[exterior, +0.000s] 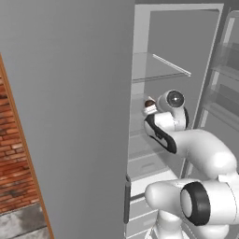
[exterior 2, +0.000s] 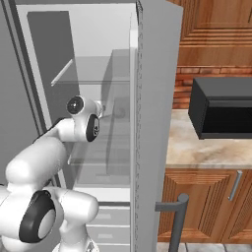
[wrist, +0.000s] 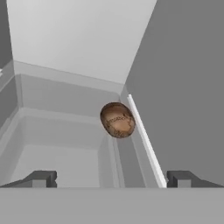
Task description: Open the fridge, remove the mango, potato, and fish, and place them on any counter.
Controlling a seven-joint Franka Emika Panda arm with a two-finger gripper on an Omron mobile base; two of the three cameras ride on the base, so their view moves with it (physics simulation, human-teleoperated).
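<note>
In the left base view the fridge (exterior: pixel 177 70) stands with its door swung wide, so the opening step is done, and the white arm reaches in toward the middle shelf, where a small brown lump, the potato (exterior: pixel 149 103), shows just past the wrist. Left of the fridge there is a strip of red brick wall (exterior: pixel 11 154). In the right base view the same white interior (exterior 2: pixel 98 98) is seen from the other side, the arm's wrist level with a glass shelf; further right, a dark microwave (exterior 2: pixel 221 108) sits on a marbled stone table (exterior 2: pixel 197 150) over wooden cabinets, and none of the three foods lies on the visible part of that top. In the hand view the gripper (wrist: pixel 111 179) faces into a grey-white corner of the fridge with its fingers (wrist: pixel 41 178) spread wide and nothing between them, and the potato (wrist: pixel 117 120) lies ahead of them, apart from both tips, against a pale shelf edge. The mango and the fish cannot be made out in these pictures. By my reading, the door is open, the potato is being approached but not yet grasped, and all three items remain to be carried out and set down.
</note>
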